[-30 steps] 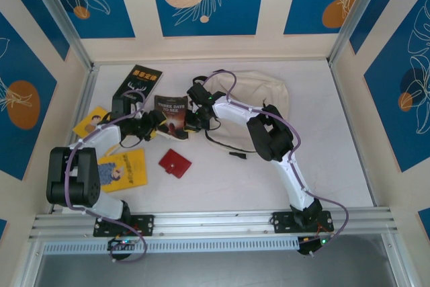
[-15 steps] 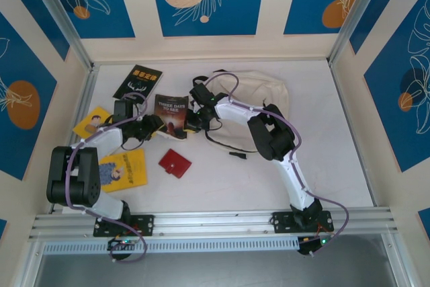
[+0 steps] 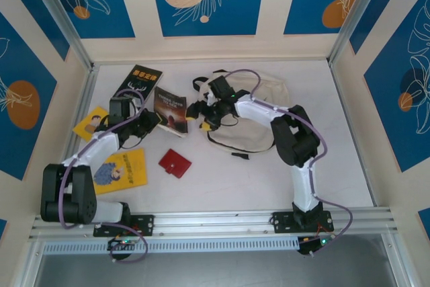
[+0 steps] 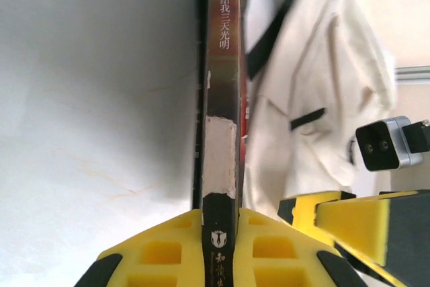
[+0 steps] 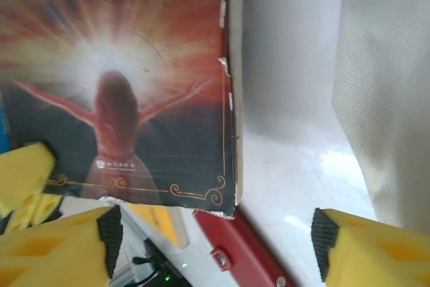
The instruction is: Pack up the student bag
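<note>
Grips a book (image 4: 220, 132) at the foot of its spine with the left gripper (image 4: 220, 226), yellow fingers (image 4: 164, 253) pressed against both covers. Reads down the spine, in pale characters: 假如给我三天光明, with a small crest low down and a worn pale patch midway. Holds the right gripper (image 5: 215, 247) spread wide just beside the book's lower cover corner, nothing between its fingers (image 5: 57, 250). Shows on the cover a figure with arms outspread against a red-gold glow; lettering at the top too blurred to read. Finds the bag (image 3: 265, 92) lying at the back of the table (image 3: 222, 179), right of centre, near the book's far edge. Leaves bare table to the right of the bag and in front of it. Crowds the left side: black book (image 3: 138, 80) at the back, yellow booklet (image 3: 89, 123) by the left edge, yellow book (image 3: 122, 169) and red wallet (image 3: 175, 163) nearer the bases.
</note>
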Controlling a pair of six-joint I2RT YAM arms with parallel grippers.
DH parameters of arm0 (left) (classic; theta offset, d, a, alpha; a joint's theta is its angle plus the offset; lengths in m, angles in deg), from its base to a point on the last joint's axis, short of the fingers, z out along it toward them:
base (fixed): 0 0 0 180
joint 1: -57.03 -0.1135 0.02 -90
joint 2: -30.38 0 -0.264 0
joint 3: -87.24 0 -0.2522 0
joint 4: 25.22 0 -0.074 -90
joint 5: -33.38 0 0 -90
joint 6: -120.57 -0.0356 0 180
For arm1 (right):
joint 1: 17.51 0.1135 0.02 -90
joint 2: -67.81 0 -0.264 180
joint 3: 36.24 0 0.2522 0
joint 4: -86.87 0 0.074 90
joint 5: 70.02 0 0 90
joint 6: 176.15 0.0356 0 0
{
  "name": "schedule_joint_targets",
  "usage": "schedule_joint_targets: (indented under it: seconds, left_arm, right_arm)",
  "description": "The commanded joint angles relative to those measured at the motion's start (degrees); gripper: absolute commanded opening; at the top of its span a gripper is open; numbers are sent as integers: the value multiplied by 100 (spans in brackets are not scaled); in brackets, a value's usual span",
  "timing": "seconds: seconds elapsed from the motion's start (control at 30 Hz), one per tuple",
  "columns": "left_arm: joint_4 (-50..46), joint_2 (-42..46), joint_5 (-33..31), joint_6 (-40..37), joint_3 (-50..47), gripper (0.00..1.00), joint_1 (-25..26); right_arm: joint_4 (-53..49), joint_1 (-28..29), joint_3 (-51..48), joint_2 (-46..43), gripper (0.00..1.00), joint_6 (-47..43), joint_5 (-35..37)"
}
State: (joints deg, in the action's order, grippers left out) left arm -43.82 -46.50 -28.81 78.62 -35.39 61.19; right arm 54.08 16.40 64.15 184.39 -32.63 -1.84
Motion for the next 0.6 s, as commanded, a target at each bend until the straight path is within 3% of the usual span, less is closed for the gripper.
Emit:
schedule_joint_targets:
  seconds: [0.0,0.2,0.57]
  left_arm:
    - [363,392,543,477,318,0,31]
    - [1006,738,983,1275,417,0,29]
    - [1998,1008,1389,2359,560,0,57]
  right_arm:
    - [788,-220,-309,-434,83,401,-724]
    - [1940,-477,-612,-628,90,1195,-1457]
    - [3233,-511,-495,-292,92,2229,-2145]
